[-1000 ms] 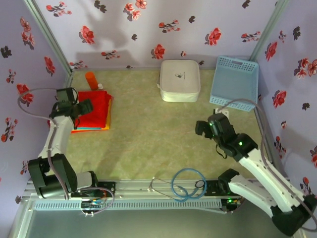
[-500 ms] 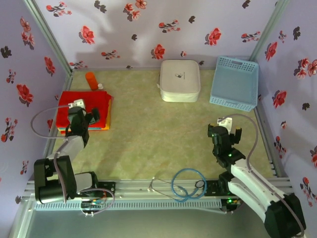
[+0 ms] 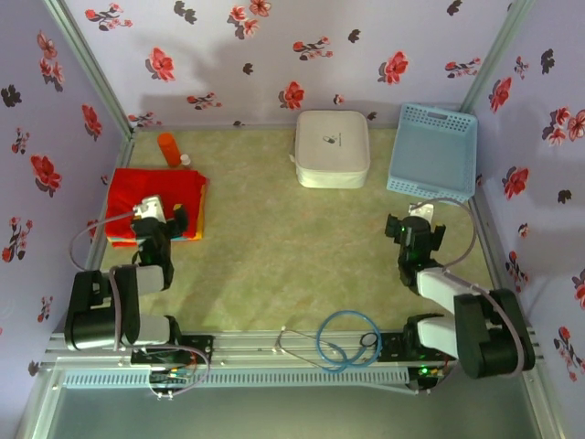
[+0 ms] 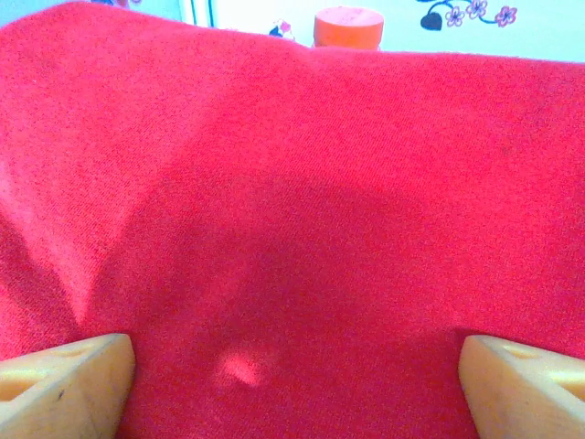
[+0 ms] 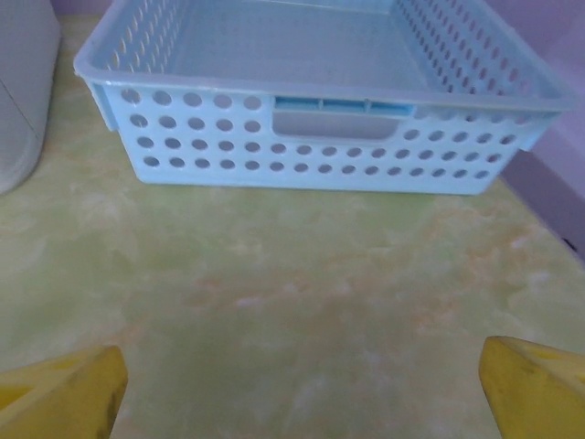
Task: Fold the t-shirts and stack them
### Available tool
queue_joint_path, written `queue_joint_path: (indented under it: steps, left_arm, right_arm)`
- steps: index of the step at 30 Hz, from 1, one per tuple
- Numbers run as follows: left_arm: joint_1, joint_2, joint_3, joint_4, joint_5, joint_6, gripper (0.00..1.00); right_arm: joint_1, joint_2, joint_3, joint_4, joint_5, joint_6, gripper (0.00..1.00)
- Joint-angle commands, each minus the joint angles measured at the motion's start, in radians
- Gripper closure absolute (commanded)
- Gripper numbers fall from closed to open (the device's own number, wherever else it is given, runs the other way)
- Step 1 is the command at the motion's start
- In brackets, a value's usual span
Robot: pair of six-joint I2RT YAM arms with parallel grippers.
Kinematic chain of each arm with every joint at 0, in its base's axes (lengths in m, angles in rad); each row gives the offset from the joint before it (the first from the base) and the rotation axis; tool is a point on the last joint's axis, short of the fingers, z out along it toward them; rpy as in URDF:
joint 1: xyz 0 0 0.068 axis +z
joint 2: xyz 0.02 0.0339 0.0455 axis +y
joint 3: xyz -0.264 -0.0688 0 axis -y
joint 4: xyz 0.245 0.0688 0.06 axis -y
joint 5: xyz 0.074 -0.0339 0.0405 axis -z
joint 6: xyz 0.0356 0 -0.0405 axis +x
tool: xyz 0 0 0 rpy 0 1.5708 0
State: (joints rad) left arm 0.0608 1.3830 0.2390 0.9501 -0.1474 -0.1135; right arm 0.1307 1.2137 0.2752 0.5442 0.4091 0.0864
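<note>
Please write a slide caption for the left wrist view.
Open left tool over the red t-shirt, with an orange container behind it.

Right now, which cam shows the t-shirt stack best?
Top external: the whole stack is in frame, red t-shirt on top, an orange edge along its right side. Left wrist gives the red cloth close up between the left gripper's open fingers. Right wrist faces the blue basket.

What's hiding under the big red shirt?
Thin orange cloth edges peek out along the right side of the red shirt, so more folded cloth lies beneath it. How many pieces there are cannot be seen because the red one covers them.
</note>
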Motion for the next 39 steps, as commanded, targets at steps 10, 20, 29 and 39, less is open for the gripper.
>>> queue_joint_path:
  steps: [10, 20, 29, 39]
  left_arm:
    - [-0.027, 0.157, -0.003, 0.199, -0.056, 0.008, 0.00]
    - [-0.051, 0.158, 0.128, -0.014, -0.061, 0.038, 0.00]
    - [-0.055, 0.160, 0.126, -0.010, -0.058, 0.043, 0.00]
    - [-0.056, 0.159, 0.128, -0.011, -0.058, 0.044, 0.00]
  right_arm:
    - [-0.070, 0.142, 0.127, 0.077, -0.166, 0.068, 0.01]
    - [-0.085, 0.156, 0.122, 0.126, -0.188, 0.024, 0.01]
    - [-0.157, 0.259, 0.027, 0.410, -0.216, 0.068, 0.01]
    - [-0.125, 0.333, 0.112, 0.316, -0.200, 0.026, 0.01]
